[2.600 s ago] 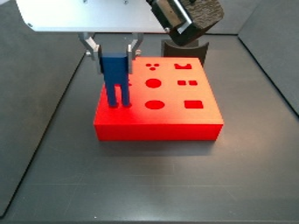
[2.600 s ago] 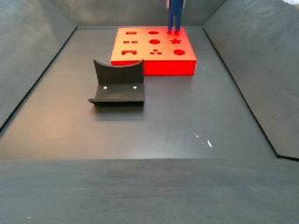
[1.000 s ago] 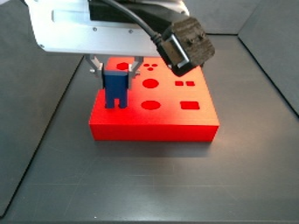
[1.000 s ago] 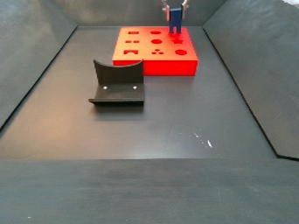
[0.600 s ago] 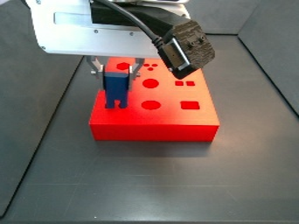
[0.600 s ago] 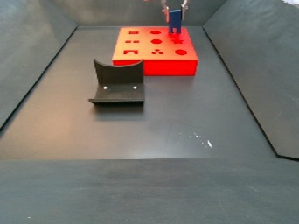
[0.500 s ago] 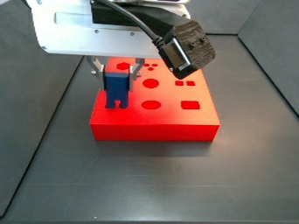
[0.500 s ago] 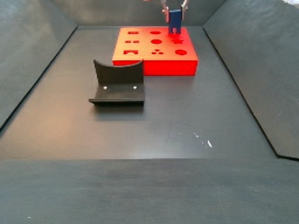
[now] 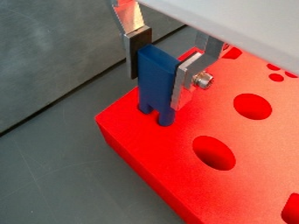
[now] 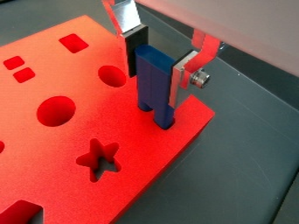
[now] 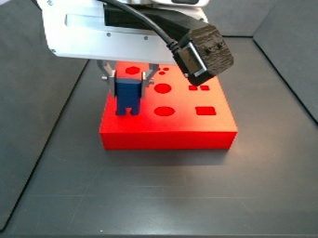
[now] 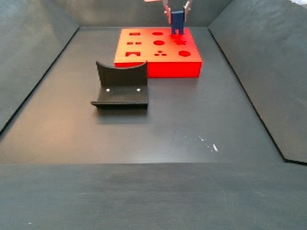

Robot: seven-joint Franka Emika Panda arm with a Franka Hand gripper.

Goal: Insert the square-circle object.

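The square-circle object, a tall bright-blue peg (image 9: 156,83), stands upright at a corner of the flat red block (image 9: 152,144). Its two short prongs sit in the block's top surface. My gripper (image 9: 162,74) reaches down over it, and the dark pad and the silver plate press on the peg's upper sides. Both wrist views show this; the peg (image 10: 155,83) and gripper (image 10: 160,77) stand by the block's edge (image 10: 128,127). In a side view the peg (image 11: 126,93) is at the block's near-left part (image 11: 168,139); in a side view it is small and far (image 12: 178,20).
The dark fixture (image 12: 120,85) stands on the grey floor in front of the red block (image 12: 156,65). The block's top has several shaped holes, such as a star (image 10: 100,157) and circles (image 9: 212,150). Sloped grey walls surround the floor.
The gripper has lowered with the peg; the peg stands lower in the block than 2.6 s ago. Over the last half second there is only a slight shift.
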